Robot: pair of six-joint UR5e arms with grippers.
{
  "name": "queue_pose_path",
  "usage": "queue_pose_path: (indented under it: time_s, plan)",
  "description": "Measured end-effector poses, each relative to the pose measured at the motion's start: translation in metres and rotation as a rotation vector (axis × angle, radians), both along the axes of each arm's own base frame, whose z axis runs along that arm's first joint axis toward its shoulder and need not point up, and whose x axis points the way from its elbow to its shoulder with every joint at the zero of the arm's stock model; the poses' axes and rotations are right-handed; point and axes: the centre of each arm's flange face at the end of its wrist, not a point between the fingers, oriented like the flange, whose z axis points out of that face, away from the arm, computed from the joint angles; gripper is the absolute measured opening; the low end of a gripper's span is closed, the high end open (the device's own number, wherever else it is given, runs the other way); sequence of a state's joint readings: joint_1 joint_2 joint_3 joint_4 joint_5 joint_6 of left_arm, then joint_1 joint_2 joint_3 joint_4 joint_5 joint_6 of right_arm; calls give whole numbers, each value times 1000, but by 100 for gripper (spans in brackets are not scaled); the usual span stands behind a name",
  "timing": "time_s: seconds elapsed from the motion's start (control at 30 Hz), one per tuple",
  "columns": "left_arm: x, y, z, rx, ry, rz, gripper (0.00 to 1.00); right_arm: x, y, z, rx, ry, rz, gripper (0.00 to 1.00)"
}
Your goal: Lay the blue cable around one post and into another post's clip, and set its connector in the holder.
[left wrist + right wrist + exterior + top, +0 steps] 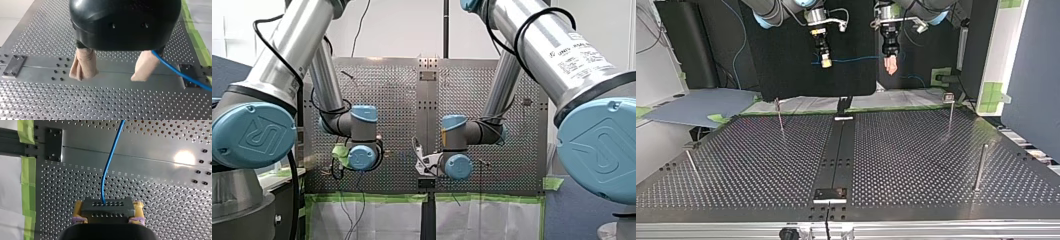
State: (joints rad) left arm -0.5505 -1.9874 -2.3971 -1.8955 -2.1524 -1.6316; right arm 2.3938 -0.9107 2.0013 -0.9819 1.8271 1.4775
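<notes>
Jaws of my right gripper (pixel 108 206), seen in the right wrist view, are clamped on the connector (pixel 107 211), a dark block with rows of holes. The yellow pads (pixel 78 207) press on both its sides. The cable (pixel 110 165) leaves the block's middle and runs ahead of the gripper, above the table (pixel 162 202). A dark plate (pixel 53 145) lies further ahead, off to one side.

Left wrist view: my left gripper (pixel 110 75) is spread wide, with nothing between its beige pads (pixel 83 63). The cable (pixel 180 75) comes out from behind one finger and runs off sideways; I cannot tell whether it touches that finger.

Top view: both grippers hang in the upper middle of the frame, well above the table (pixel 916 165). My right gripper (pixel 825 62) is to the left of my left gripper (pixel 891 65), and the cable (pixel 856 60) spans between them. Four posts stand on the table, two at the left (pixel 780 115) and two at the right (pixel 980 167).

Front view: my left arm (pixel 362 125) and my right arm (pixel 462 132) hang apart over the table (pixel 512 165); the jaws cannot be read here.
</notes>
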Motion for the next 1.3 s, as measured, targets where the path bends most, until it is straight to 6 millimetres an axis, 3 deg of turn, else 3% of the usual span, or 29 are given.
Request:
queue_pose_path:
  time_s: [0.37,0.57,0.83,1.0,1.3]
  plan:
    - [-42,-12,3,-41,66,-91,100,0,0,0,0,0,0,0]
    - [-50,-14,0,-28,102,-106,100,0,0,0,0,0,0,0]
    - [-51,-13,-1,-25,108,-107,100,0,0,0,0,0,0,0]
    - [-42,-18,0,-38,115,-119,100,-4,12,3,21,0,-6,0]
    - [-15,-36,34,-113,69,-142,100,-16,10,33,59,-50,-93,0]
